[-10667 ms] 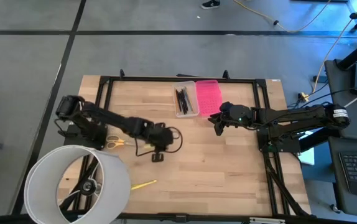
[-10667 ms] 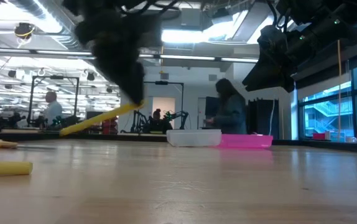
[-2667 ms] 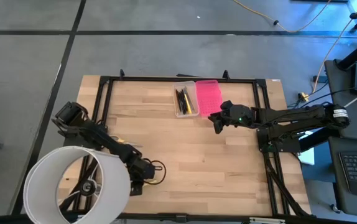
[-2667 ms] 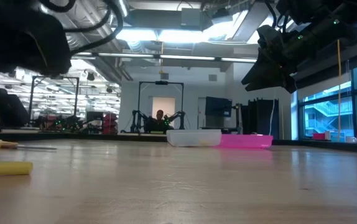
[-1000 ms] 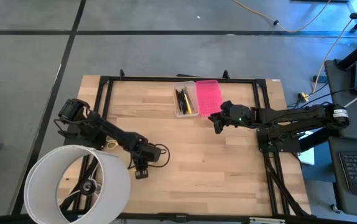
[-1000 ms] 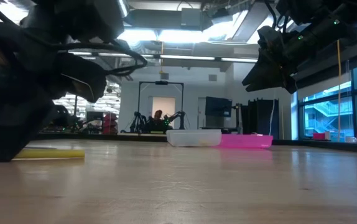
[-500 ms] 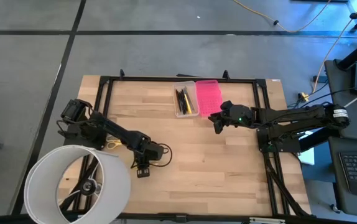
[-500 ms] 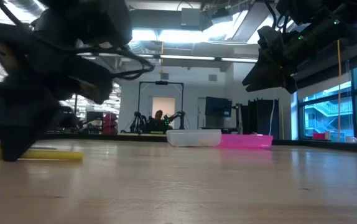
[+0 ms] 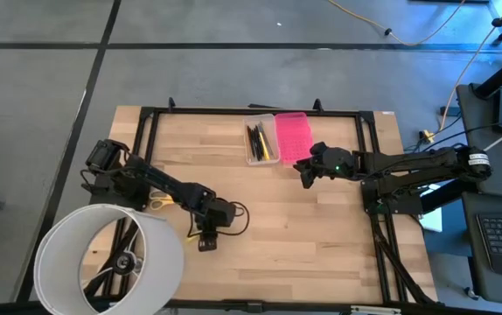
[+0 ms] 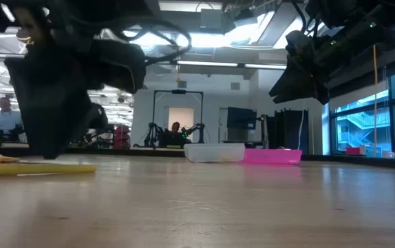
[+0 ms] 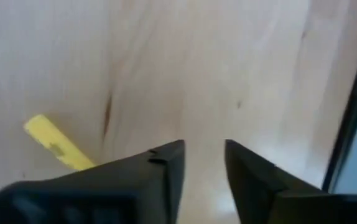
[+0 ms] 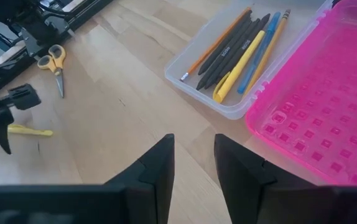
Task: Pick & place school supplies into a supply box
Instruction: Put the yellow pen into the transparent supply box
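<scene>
On the desk (image 9: 321, 236), the supply box (image 9: 261, 138) sits open at the far edge, well apart from your yellow marker (image 12: 29, 130). Your left claw (image 9: 207, 242) hangs released just beside that marker; straddle it squarely before clenching. The right claw (image 9: 306, 179), parted and empty, waits near the pink lid (image 9: 292, 136).
</scene>
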### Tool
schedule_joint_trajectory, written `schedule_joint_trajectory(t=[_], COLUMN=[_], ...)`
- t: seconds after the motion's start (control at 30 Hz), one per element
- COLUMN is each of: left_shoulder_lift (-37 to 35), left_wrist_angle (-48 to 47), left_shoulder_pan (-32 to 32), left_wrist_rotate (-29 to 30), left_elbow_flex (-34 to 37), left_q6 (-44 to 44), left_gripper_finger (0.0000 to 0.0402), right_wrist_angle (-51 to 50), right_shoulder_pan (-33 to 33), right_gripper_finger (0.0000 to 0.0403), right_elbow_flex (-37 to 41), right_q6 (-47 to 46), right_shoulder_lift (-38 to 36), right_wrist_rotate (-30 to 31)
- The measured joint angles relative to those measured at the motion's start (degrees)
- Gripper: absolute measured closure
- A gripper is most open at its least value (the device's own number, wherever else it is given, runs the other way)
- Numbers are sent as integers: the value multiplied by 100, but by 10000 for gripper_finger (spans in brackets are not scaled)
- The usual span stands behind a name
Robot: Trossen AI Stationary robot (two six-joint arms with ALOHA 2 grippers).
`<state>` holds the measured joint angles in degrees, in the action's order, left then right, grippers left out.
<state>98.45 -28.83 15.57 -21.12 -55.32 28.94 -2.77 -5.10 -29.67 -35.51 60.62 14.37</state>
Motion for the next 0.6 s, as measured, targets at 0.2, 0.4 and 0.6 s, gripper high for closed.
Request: schedule_joint_trajectory(t=[0.2, 0.4, 0.6], left_shoulder_lift=[-64, -239, -293], left_wrist_angle=[-969, -2013, -2051], left_shoulder_pan=[2, 0, 171], left_wrist_rotate=[820, 1909, 1726], left_elbow_flex=[-210, -225, -226], left_q6=[693, 1523, 1906], left_gripper_finger=[236, 217, 217], right_wrist_angle=[-5, -18, -72], right_shoulder_pan=[0, -2, -2], right_gripper_finger=[284, 284, 284], right_elbow_flex=[0, 0, 0], right_q6=[104, 170, 169], right_shoulder_lift=[0, 0, 0], right_wrist_rotate=[0, 0, 0])
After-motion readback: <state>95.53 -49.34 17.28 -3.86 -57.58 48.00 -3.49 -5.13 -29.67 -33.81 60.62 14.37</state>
